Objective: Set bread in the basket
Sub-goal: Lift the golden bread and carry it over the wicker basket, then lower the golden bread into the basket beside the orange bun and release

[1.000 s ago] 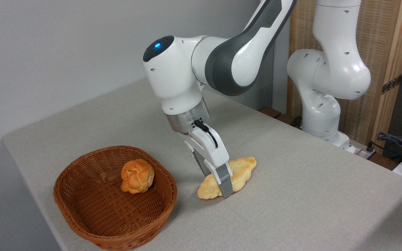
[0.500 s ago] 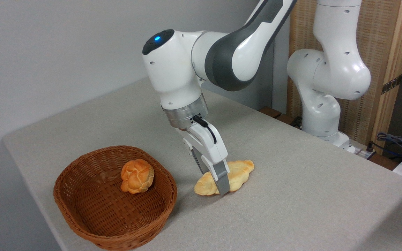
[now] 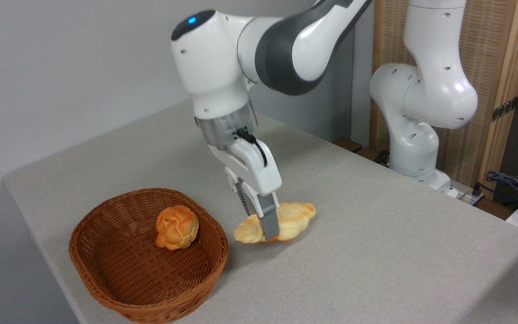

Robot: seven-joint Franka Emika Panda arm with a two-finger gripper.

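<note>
A long pale-golden braided loaf (image 3: 292, 219) hangs a little above the table, just right of the basket. My gripper (image 3: 265, 227) is shut on the loaf's middle, one grey finger across its front and the other behind it. The round reddish-brown wicker basket (image 3: 106, 274) stands at the table's front left. Inside it, against the far right wall, lies a small orange-brown knotted bun (image 3: 176, 227).
The grey table (image 3: 376, 252) reaches right and back from the loaf. My arm's white base (image 3: 414, 135) stands at the table's far right edge before a wooden screen. Cables and dark gear (image 3: 517, 189) lie off the table at the right.
My gripper has lifted the long loaf off the table and carried it left toward the basket. The bun and basket have not moved.
</note>
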